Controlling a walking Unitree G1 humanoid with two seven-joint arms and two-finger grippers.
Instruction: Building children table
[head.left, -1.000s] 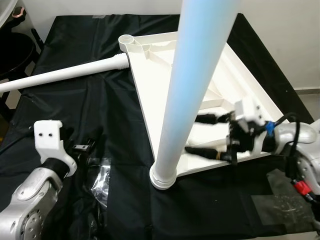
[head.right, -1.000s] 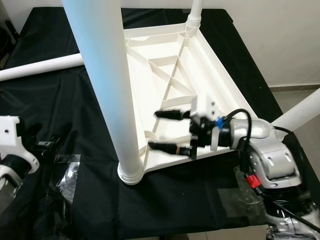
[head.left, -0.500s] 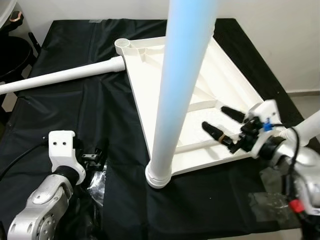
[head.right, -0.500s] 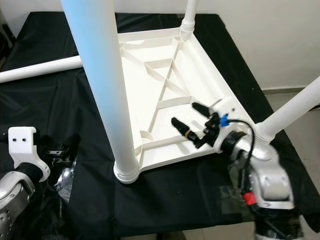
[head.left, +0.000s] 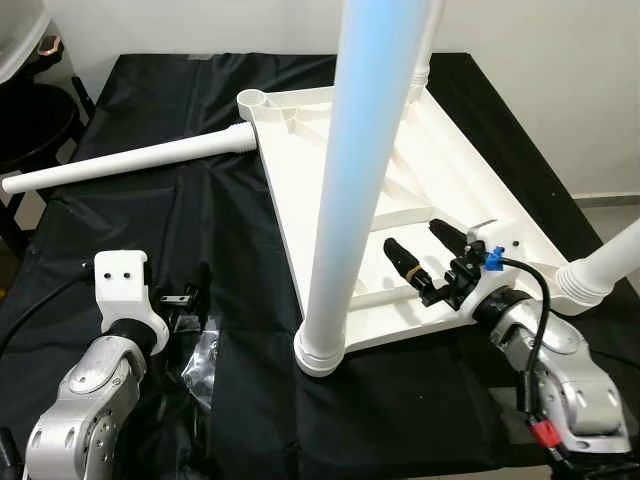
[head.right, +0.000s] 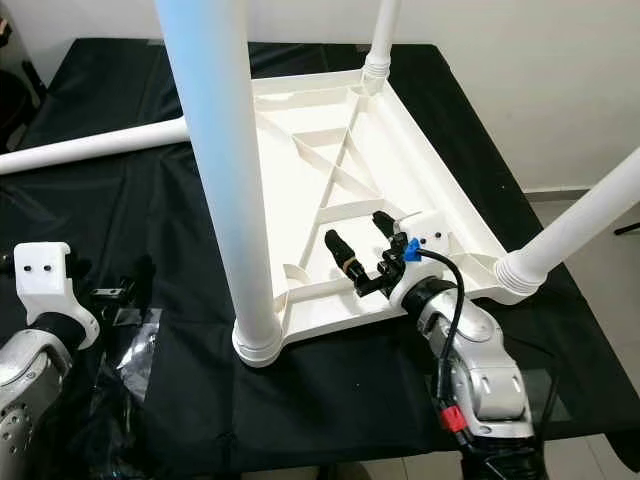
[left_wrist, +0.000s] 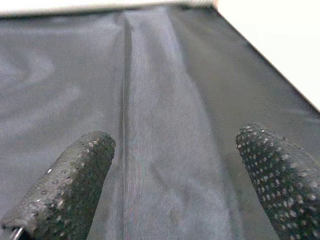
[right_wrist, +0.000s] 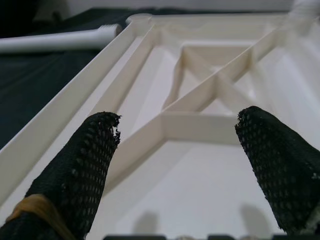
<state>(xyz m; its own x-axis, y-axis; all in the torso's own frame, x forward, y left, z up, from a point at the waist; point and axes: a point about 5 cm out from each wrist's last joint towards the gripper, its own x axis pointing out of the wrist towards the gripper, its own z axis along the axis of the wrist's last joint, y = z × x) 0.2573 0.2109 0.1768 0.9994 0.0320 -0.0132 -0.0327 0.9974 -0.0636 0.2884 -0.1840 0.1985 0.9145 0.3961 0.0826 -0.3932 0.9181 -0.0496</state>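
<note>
Glossy plastic tabletop (head.right: 400, 165), seemingly matt cloth (head.left: 200, 220)

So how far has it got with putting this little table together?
Three legs already stand in the upturned tabletop: the near one, a far one and one by the right corner. The fourth leg lies loose on the black cloth, beside its empty socket. The right gripper hovers open over the tabletop's ribs; the left gripper is open above the cloth.

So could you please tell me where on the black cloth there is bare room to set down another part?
The black cloth is bare behind the loose white plastic leg, and between that leg and the left claw. The near edge right of the upright white leg is also bare. It is crowded around the upturned white plastic tabletop, the right claw and the crumpled clear plastic bag.
</note>
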